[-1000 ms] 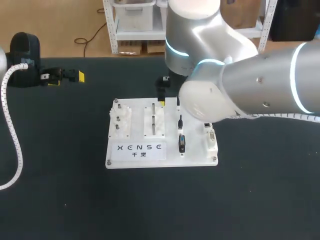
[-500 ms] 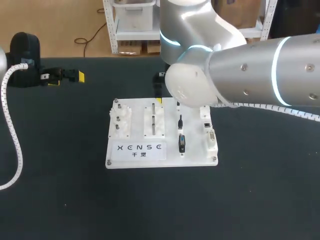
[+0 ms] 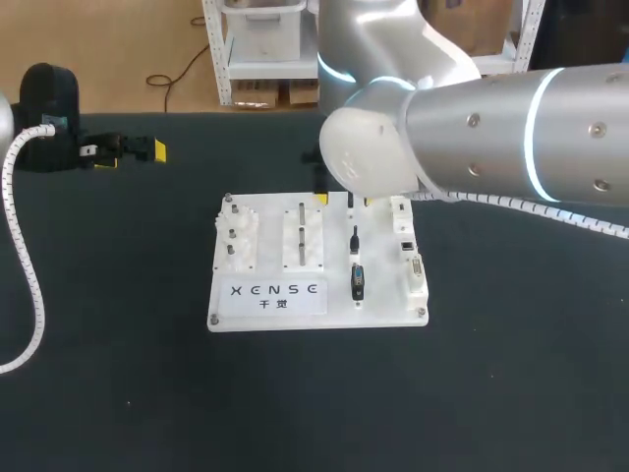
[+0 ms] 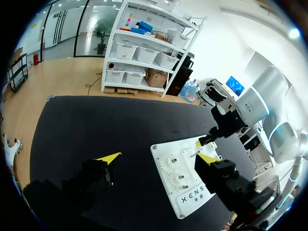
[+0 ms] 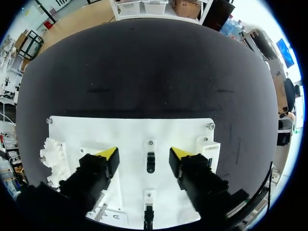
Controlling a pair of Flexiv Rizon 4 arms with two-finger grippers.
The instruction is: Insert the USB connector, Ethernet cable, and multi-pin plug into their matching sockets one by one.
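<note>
black table [image 3: 118, 383], white board [image 3: 381, 295] partly behind right arm [image 3: 491, 128]

Bright, even indoor light; soft shadows, little glare.

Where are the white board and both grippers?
white board [image 3: 385, 312]: head view, bare front part.
right gripper [image 5: 144, 153]: right wrist view, midway between fingertips.
left gripper [image 4: 159, 157]: left wrist view, midway between fingertips.

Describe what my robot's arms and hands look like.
The right arm is silver-grey with rounded joints and glowing light-blue rings. The left hand and right hand are black, with yellow-tipped fingers. A white coiled cable trails from the left one.
</note>
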